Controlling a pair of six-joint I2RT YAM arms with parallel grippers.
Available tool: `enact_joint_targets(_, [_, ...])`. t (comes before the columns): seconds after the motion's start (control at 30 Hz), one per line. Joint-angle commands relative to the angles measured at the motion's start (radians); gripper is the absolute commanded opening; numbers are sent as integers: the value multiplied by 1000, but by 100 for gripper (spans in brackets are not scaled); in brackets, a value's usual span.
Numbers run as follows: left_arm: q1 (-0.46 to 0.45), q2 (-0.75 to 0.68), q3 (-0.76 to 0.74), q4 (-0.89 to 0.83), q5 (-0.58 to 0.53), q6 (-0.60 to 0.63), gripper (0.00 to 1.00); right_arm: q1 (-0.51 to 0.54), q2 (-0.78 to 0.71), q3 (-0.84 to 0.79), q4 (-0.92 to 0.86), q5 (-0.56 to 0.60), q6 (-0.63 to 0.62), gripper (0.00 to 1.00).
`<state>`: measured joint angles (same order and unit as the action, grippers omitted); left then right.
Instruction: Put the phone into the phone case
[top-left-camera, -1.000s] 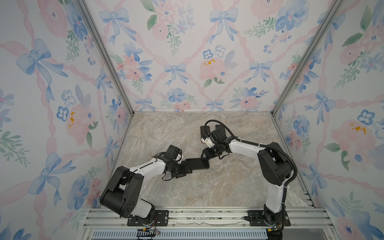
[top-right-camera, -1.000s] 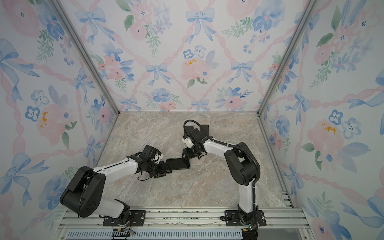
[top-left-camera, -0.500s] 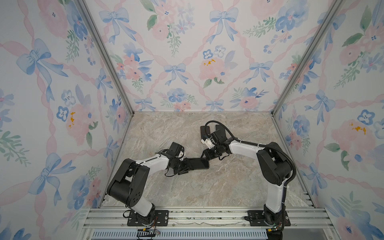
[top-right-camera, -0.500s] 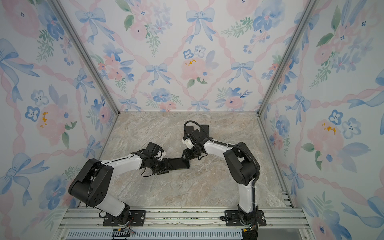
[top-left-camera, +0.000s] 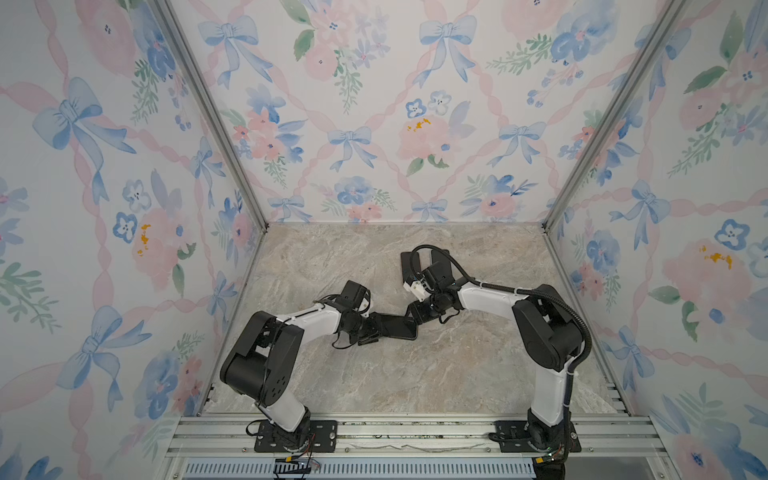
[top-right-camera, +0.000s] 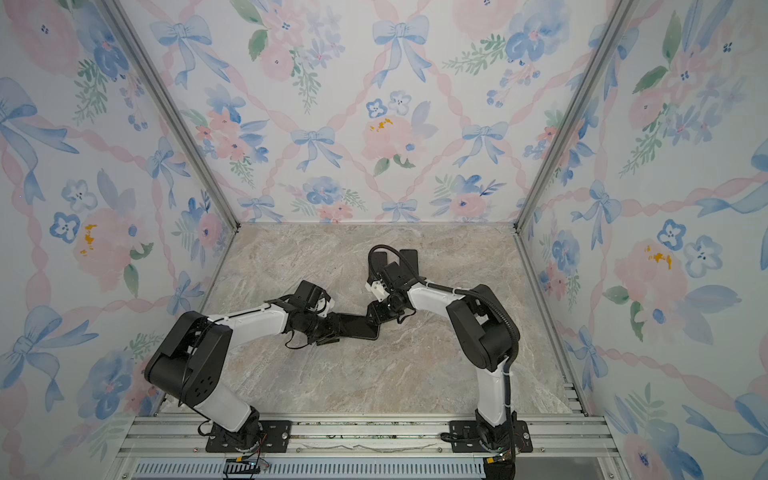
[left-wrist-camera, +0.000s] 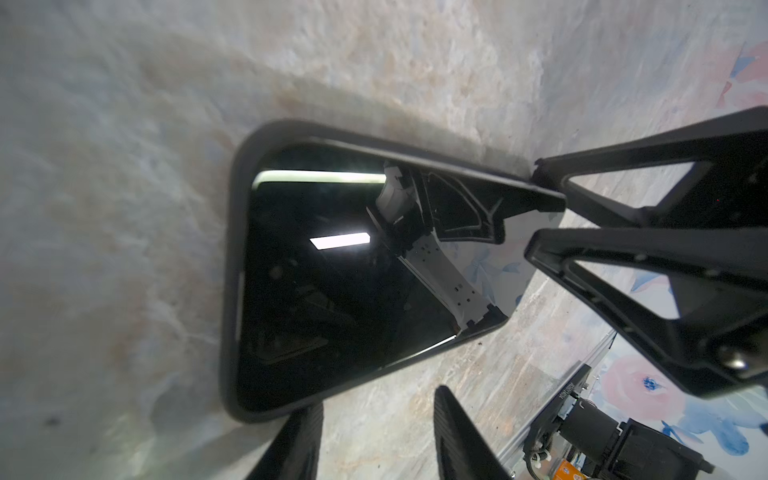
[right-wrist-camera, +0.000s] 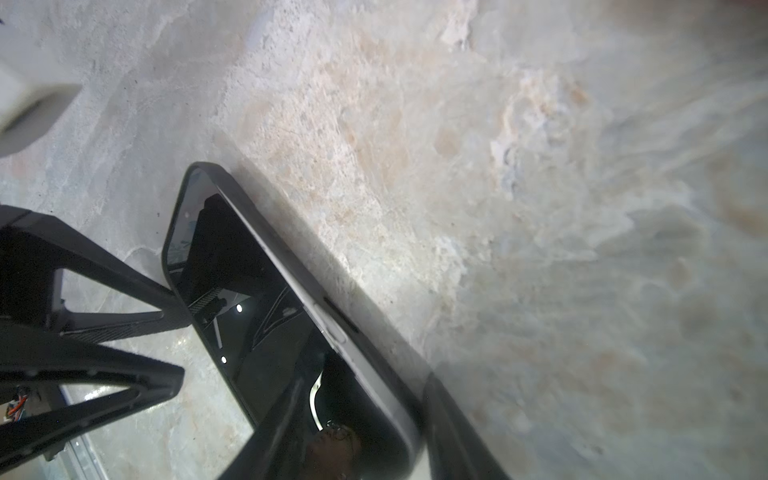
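The black phone (top-left-camera: 395, 326) lies screen up inside the black phone case (left-wrist-camera: 232, 270) on the marble table, in both top views. In the right wrist view the phone's silver side (right-wrist-camera: 291, 282) stands above the case wall along one long edge. My left gripper (left-wrist-camera: 378, 401) is open at the left short end; one fingertip touches the case corner and only table shows between the jaws. My right gripper (right-wrist-camera: 365, 386) straddles the right far corner, with one finger on the screen and the other outside the case wall.
Two flat black things lie on the table behind my right wrist. Floral walls close in the back and both sides. An aluminium rail (top-left-camera: 395, 432) carrying both arm bases runs along the front edge.
My left arm's elbow has swung inward and the wrist edged toward the phone. The right jaws have narrowed a little around the corner. The phone has hardly moved.
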<state>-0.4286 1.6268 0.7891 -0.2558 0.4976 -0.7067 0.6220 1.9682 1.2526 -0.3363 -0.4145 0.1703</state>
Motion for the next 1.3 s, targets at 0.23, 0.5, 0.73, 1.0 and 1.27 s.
enact_joint_targets(0.23, [-6, 45, 0, 15, -48, 23, 46, 42, -4, -46, -44, -27, 2, 43])
enact_joint_targets(0.5, [-19, 67, 14, 43, -44, 19, 45, 54, -72, -112, -26, -35, 40, 39])
enact_joint_targets(0.73, [-21, 111, 66, 41, -35, 34, 45, 85, -98, -169, 21, -39, 116, 38])
enact_joint_targets(1.0, [-27, 157, 124, 40, -32, 55, 45, 99, -163, -260, 115, 2, 284, 31])
enact_joint_targets(1.27, [-29, 208, 160, 40, -13, 57, 44, 104, -209, -334, 177, 28, 404, 29])
